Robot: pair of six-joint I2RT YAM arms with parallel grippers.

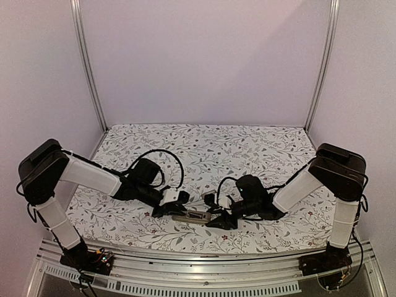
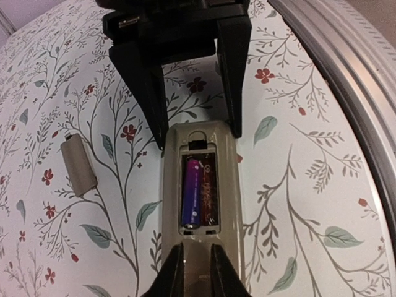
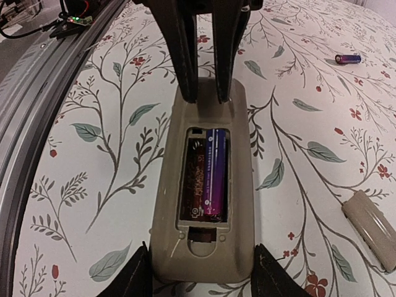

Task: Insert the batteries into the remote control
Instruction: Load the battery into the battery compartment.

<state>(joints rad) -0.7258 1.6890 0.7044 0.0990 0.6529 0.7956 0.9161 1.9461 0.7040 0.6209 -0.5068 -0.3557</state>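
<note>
With the right gripper (image 3: 201, 272) clamping the remote control (image 3: 241, 154), I'm eyeing the loose battery (image 3: 348, 59) lying crosswise, nearer my slightly parted left gripper (image 2: 197, 263).

Shows remote control (image 1: 192, 216) lying flat on flower-patterned table (image 1: 247, 148), directly between left pincer (image 1: 166, 211) and right pincer (image 1: 215, 221), one end just beside each; shows both pincers low over table.

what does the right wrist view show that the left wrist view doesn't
Only the right wrist: a loose battery far off, and wiring with a green light. Only the left wrist: the black body of the right gripper. Both: the remote control back up, one seated battery, the other slot empty, the cover lying beside it.
</note>
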